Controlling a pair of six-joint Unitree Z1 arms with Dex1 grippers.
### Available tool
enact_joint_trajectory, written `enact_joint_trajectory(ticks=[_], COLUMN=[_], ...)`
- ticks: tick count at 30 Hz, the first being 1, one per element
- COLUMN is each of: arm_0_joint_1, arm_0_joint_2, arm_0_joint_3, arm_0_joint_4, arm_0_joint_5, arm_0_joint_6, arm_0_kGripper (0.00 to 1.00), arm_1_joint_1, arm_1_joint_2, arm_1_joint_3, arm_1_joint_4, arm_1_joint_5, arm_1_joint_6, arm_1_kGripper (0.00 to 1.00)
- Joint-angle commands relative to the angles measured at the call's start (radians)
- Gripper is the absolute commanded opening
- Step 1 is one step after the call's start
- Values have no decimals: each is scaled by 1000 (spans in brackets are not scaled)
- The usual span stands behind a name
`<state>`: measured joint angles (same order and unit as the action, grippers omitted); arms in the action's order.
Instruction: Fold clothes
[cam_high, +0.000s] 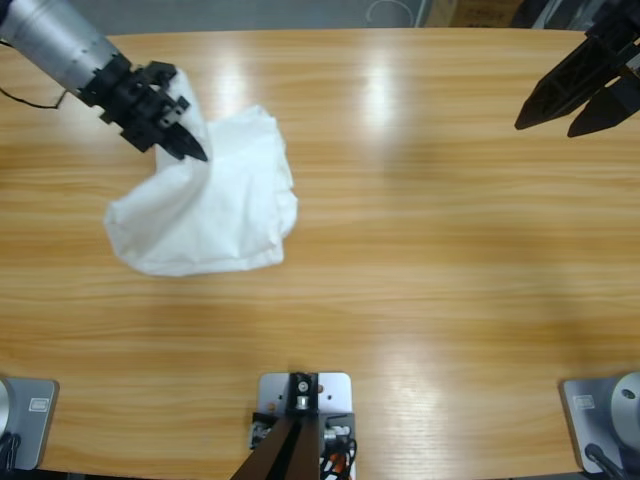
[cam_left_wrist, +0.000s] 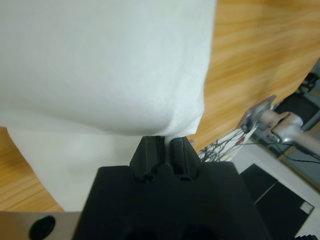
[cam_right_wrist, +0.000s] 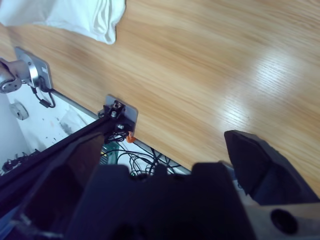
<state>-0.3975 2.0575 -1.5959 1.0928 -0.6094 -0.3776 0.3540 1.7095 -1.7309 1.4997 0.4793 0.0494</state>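
I am pinching a fold of the white T-shirt (cam_high: 210, 200) with my left gripper (cam_high: 182, 140), its jaws closed tight on the cloth's edge at about ten o'clock on the tabletop (cam_high: 420, 250); to do this step well I judge I should be keeping the pinch firm and carrying the fold low and slowly, so the thin cotton is trailing flat instead of bunching. The shirt is lying crumpled at the tabletop's nine o'clock side, part of it lifted toward my jaws. My right gripper (cam_high: 572, 108) is hanging wide open at two o'clock, holding nothing and well apart from the shirt.
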Motion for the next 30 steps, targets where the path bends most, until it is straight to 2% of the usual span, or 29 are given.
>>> enact_joint_trajectory(ticks=[1,8,9,10,11,12,17,22,25,30], arm_0_joint_1=[-94,-170,-181,-194,-209,-243,-345,-351,-277,-63], arm_0_joint_2=[133,246,249,249,246,232,175,139,115,35], arm_0_joint_3=[-83,-147,-160,-173,-191,-229,-337,-358,-346,-261], arm_0_joint_4=[17,21,22,23,24,37,68,81,103,121], arm_0_joint_5=[16,25,30,38,43,71,145,141,122,120], arm_0_joint_6=[-20,-12,-12,-11,-10,-3,51,53,47,60], arm_0_kGripper=[0,0,240,719,930,1000,1000,1000,1000,1000], arm_1_joint_1=[-9,-9,-9,-9,-9,-9,-7,1,34,145], arm_1_joint_2=[-23,-43,-44,-45,-45,-43,-30,-32,-31,-5], arm_1_joint_3=[43,55,63,70,73,74,69,62,71,90], arm_1_joint_4=[-16,-13,-15,-15,-15,-16,-22,-23,-46,-135], arm_1_joint_5=[16,24,24,24,25,27,40,48,57,105], arm_1_joint_6=[-13,-13,-13,-13,-13,-13,-13,-11,-11,10], arm_1_kGripper=[1000,1000,1000,1000,1000,1000,1000,1000,1000,1000])
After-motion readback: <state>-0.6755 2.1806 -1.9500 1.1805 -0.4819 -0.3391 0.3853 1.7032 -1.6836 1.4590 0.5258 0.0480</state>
